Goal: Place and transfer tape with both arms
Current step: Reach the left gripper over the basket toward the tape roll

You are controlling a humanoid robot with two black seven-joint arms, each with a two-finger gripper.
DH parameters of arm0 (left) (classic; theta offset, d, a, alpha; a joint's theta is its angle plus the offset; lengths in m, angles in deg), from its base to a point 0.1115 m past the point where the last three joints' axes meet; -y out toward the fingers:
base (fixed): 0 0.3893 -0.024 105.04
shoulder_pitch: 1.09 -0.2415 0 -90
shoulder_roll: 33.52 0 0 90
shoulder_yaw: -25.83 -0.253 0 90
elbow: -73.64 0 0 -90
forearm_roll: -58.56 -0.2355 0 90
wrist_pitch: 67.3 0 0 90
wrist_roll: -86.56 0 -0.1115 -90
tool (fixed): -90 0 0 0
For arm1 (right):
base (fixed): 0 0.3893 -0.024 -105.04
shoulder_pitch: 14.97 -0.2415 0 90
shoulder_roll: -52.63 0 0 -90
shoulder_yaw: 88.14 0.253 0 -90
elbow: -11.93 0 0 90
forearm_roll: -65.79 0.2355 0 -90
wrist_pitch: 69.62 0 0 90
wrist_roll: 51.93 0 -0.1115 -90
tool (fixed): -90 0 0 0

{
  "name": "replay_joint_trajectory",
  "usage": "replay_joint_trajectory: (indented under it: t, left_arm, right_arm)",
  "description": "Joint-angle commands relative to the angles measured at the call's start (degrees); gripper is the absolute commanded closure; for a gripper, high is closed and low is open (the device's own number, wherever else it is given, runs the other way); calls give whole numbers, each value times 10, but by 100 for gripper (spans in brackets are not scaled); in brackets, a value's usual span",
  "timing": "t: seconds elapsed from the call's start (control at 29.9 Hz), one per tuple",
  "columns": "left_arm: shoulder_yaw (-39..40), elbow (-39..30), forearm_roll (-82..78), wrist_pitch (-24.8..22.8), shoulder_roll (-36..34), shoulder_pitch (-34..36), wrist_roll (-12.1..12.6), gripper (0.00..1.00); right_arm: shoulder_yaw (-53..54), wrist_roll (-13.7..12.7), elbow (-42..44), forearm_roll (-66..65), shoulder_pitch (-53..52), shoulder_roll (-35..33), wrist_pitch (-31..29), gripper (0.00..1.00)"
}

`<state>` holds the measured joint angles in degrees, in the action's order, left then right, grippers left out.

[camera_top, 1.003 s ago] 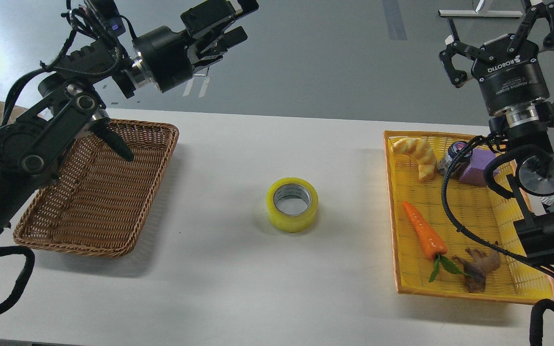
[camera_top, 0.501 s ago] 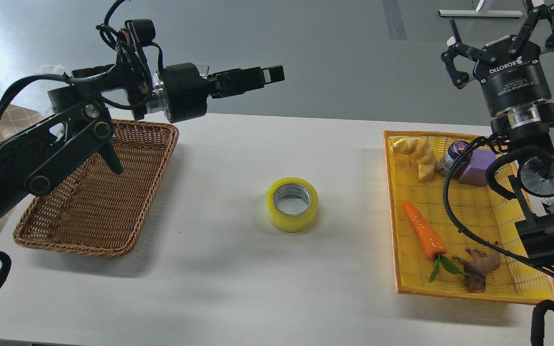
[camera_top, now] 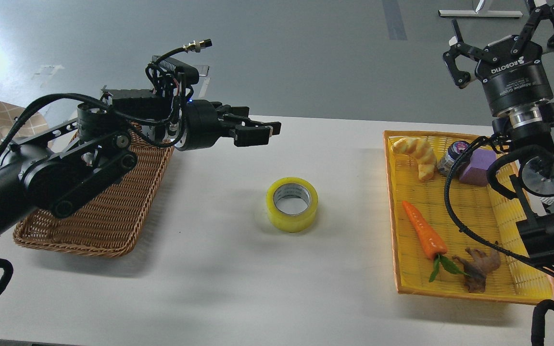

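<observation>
Here, in the head view, the wide roll of translucent yellow packing tape (camera_top: pixel 292 204) lies flat at the middle of the white counter (camera_top: pixel 238 288), its grey core facing up, with nothing touching it. The left gripper (camera_top: pixel 258 133) hangs above the counter toward the far edge, up and left of the roll and well apart from it; its jaws are empty, though how far apart they are I cannot tell for sure at this angle. The right gripper (camera_top: pixel 508 45) sits high beyond the far right corner with its jaws spread wide and empty.

To take the roll well, I judge the left jaws should part wider than the roll's wall, come straight down with one finger inside the core and one outside, and close gently so it does not skid. The brown wicker basket (camera_top: pixel 108 226) by the left edge looks the likely goal; the yellow plastic tray (camera_top: pixel 474 211) by the right edge holds other items.
</observation>
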<state>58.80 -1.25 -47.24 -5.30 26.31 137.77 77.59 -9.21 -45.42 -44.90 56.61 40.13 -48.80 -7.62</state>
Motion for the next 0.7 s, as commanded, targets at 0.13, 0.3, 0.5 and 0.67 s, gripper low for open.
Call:
replay_joint_trajectory:
  t: [0.13, 0.3, 0.5, 0.67]
  left_arm:
    - [-47, 0, -6, 0, 20, -2, 68, 2]
    - [-48, -2, -3, 0, 26, 13, 99, 2]
    - [-59, 0, -2, 0, 59, 8, 106, 2]
    - [-98, 27, -1, 0, 80, 8, 110, 2]
  right_arm:
    - [-1, -1, 0, -1, -4, -1, 0, 0]
    - [-1, -1, -1, -1, -5, 0, 0, 0]
    - [-3, -1, 6, -2, -4, -1, 0, 0]
    - [-3, -1, 3, -3, -3, 0, 0, 0]
